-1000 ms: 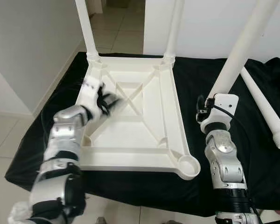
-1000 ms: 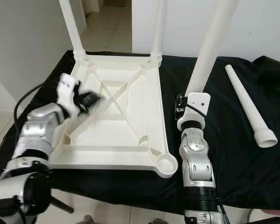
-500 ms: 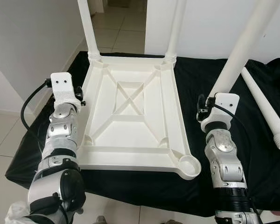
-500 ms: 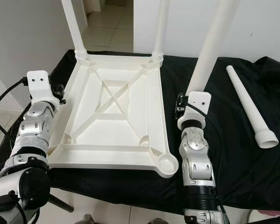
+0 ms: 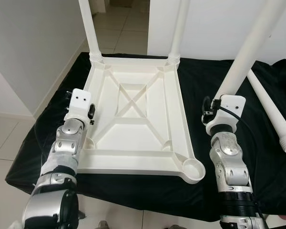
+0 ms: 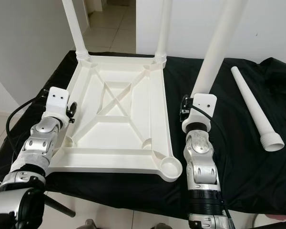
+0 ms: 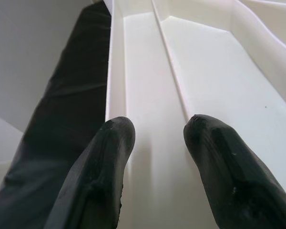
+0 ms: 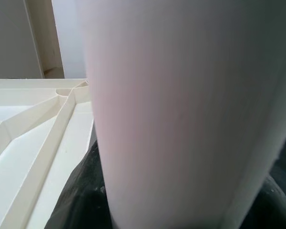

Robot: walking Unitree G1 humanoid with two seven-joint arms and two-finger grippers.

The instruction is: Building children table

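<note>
A white plastic table top [image 5: 133,155] lies upside down on a black cloth. Two white legs [image 5: 88,28] [image 5: 177,28] stand in its far corner sockets. The near right socket [image 5: 193,168] holds nothing. My right gripper [image 5: 222,101] is shut on a third leg [image 5: 248,47], held tilted above the cloth to the right of the table top; the leg [image 8: 181,114] hides its fingers. My left gripper [image 7: 155,129] is open at the table top's left rim [image 7: 115,71], its fingers either side of the ledge and holding nothing. A fourth leg [image 5: 271,109] lies on the cloth at the right.
The black cloth [image 5: 195,86] covers a low surface and hangs over its edges. A white wall stands behind, with a tiled floor [image 5: 119,28] through a doorway at the back and pale floor [image 5: 5,143] to the left.
My left arm swung out from inside the table top to the left, then came back to the left rim nearer me. The right arm and its leg have stayed put.
</note>
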